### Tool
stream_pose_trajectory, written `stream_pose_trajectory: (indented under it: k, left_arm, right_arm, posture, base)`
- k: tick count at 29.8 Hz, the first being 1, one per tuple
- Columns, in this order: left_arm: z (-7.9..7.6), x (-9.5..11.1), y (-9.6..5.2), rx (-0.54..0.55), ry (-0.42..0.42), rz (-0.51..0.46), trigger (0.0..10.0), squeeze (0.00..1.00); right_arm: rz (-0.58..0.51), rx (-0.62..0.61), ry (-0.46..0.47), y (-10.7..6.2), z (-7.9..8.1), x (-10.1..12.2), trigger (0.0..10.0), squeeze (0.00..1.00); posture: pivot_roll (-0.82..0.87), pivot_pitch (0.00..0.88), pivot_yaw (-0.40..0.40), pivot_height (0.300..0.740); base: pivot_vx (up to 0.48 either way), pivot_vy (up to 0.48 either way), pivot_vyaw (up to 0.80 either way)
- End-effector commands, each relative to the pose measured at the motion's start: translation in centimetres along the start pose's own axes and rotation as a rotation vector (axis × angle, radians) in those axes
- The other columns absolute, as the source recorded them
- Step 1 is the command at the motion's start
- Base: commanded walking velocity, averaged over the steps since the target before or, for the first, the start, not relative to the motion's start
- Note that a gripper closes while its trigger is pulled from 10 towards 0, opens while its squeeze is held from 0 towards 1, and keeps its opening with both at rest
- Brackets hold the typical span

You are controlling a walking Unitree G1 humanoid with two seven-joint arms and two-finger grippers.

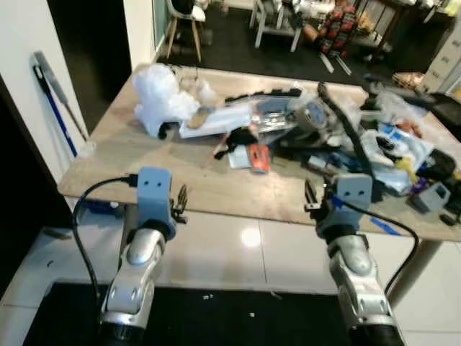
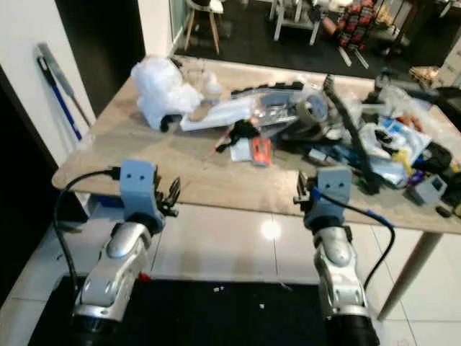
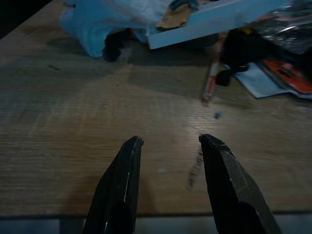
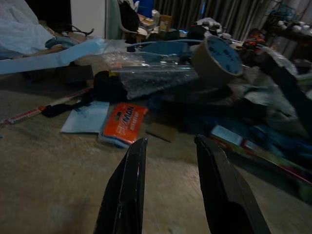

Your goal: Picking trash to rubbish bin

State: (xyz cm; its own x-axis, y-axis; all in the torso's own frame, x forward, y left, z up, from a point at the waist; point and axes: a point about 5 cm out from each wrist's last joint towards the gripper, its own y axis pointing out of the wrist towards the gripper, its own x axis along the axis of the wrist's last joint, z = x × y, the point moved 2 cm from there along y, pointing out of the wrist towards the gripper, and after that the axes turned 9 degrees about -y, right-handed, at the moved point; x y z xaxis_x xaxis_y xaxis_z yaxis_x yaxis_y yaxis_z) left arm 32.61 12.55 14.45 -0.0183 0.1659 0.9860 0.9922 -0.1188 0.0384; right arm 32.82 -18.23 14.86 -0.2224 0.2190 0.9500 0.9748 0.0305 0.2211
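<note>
A wooden table (image 1: 144, 169) carries a spread of trash. A crumpled white plastic bag (image 1: 162, 97) lies at its far left. An orange packet (image 1: 259, 157) and a pale blue card (image 4: 87, 117) lie near the middle, with a roll of tape (image 1: 315, 114) behind them. My left gripper (image 1: 180, 202) hovers at the table's near edge, open with nothing between its fingers (image 3: 127, 161). My right gripper (image 1: 311, 196) is also at the near edge, open and empty, pointing toward the orange packet (image 4: 124, 123).
Cables, plastic wrappers and small boxes crowd the table's right half (image 1: 389, 151). A blue-handled mop (image 1: 54, 101) leans on the left wall. Chairs (image 1: 186, 21) stand in the dark room beyond. Glossy white floor tiles (image 1: 245, 249) lie under the table's near edge.
</note>
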Motion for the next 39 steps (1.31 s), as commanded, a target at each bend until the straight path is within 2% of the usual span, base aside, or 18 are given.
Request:
stream_pose_trajectory:
  k: [1, 36, 39]
  left_arm:
    - [-0.32, -0.33, -0.16, -0.011, 0.007, 0.018, 10.0, 0.0]
    - [-0.41, -0.51, -0.23, -0.021, 0.017, 0.031, 10.0, 0.0]
    - [-0.36, -0.52, -0.26, -0.018, 0.017, 0.031, 10.0, 0.0]
  right_arm:
    - [0.018, -0.018, -0.005, -0.38, -0.65, -0.53, 10.0, 0.0]
    - [0.032, -0.016, 0.005, -0.89, -0.35, -0.88, 10.0, 0.0]
    - [0.032, 0.011, 0.02, -0.8, 0.11, -0.83, 10.0, 0.0]
  posture:
    - [-0.05, 0.104, -0.084, 0.74]
    - [-0.05, 0.12, -0.073, 0.74]
    - [-0.05, 0.122, -0.076, 0.74]
  base:
    - [0.307, 0.0, 0.0]
    - [0.305, 0.0, 0.0]
    - [0.306, 0.0, 0.0]
